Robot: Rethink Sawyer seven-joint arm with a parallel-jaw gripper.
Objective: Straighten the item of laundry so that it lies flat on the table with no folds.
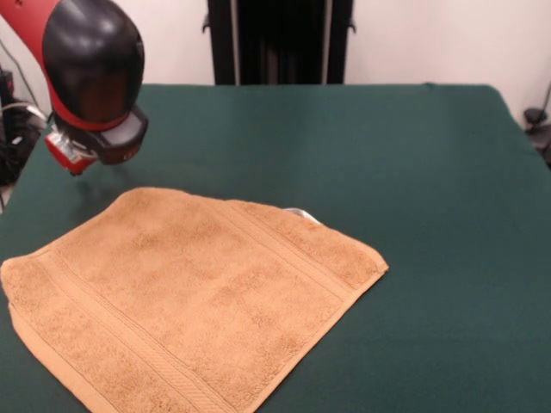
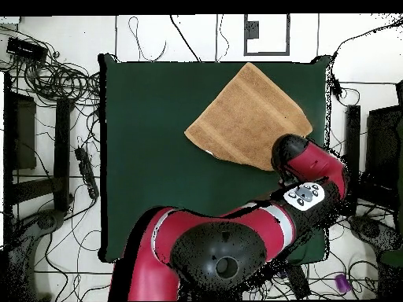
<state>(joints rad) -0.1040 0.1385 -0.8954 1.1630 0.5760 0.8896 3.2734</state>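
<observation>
I see the tabletop (image 1: 413, 189) in dark green cloth, filling most of the front view. In the overhead view it's a big rectangle with cables and gear on the floor around it.

Arm (image 2: 236, 236), red and black, sweeps across the lower part of the overhead view. Its elbow sits over the tabletop's bottom edge and its end bends up toward the towel's corner on the right side. In the front view only the rounded black-and-red head shows, top left, hanging above the tabletop just beyond the towel's far-left corner.

Towel (image 1: 189, 292), orange-tan terry, lies spread on the tabletop, turned diamond-wise to the table edges. In the front view it covers the lower left, and its near corner runs off the picture's bottom edge. Woven bands run along two opposite sides, with a lighter under-layer showing at the left edge. The surface looks mostly flat, but some edges are folded under. In the overhead view it sits in the upper right part of the tabletop, with one corner near the top edge and one close to the right edge.

Label (image 1: 301, 215), white, peeks out from under the towel's far edge.

Jaws: I can't tell their state. What shows under the head is a red-and-grey end piece (image 1: 73, 155), clear of the towel, with no fingers readable in either view.
</observation>
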